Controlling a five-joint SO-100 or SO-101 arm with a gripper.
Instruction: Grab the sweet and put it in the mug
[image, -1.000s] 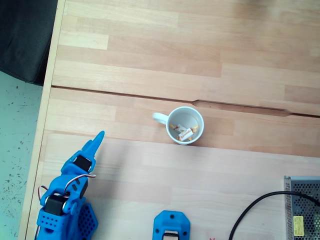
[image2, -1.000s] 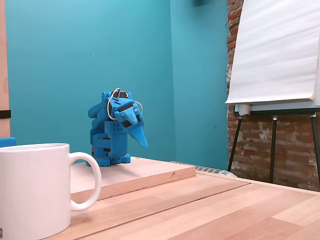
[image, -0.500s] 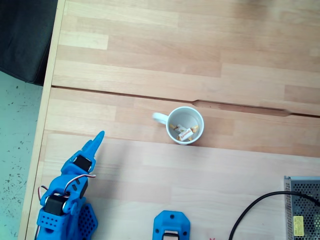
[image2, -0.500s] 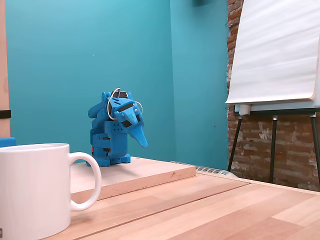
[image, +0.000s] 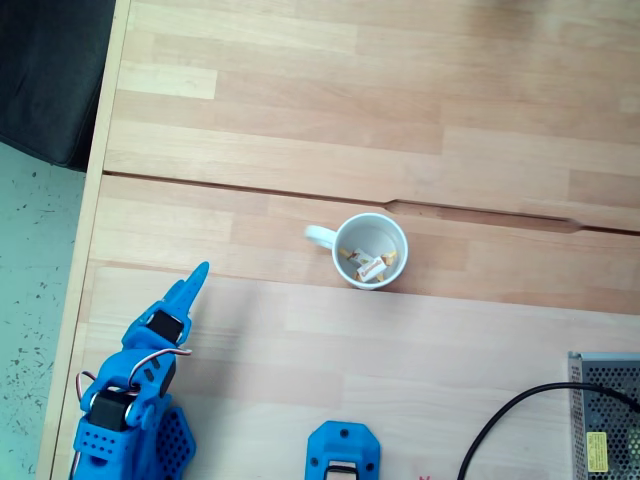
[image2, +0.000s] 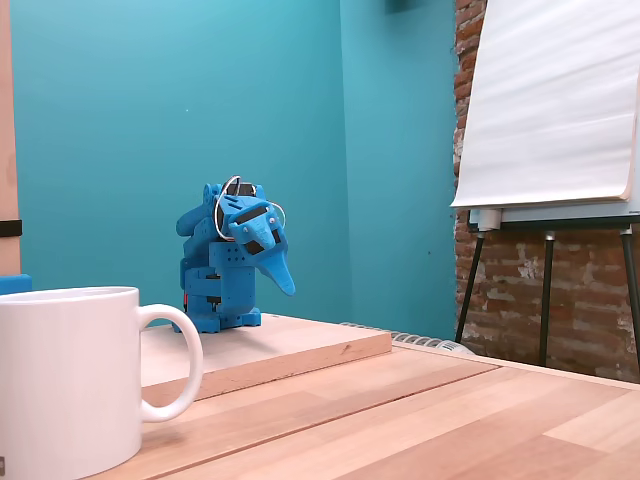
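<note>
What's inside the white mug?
From above, the mug holds little wrapped sweets with yellow-orange ends, lying on its white bottom. How many there are is hard to tell. From the side, the mug's wall hides them.

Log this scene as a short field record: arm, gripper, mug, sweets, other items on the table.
arm: blue arm folded back at the table's lower left in the top-down fixed view
gripper: gripper partly open, holding nothing, well apart from the mug
mug: white mug upright on the wooden table, handle toward the left in the top-down view
sweets: several wrapped sweets lie inside the mug
other items: black cable, metal mesh box, flipchart easel
</note>
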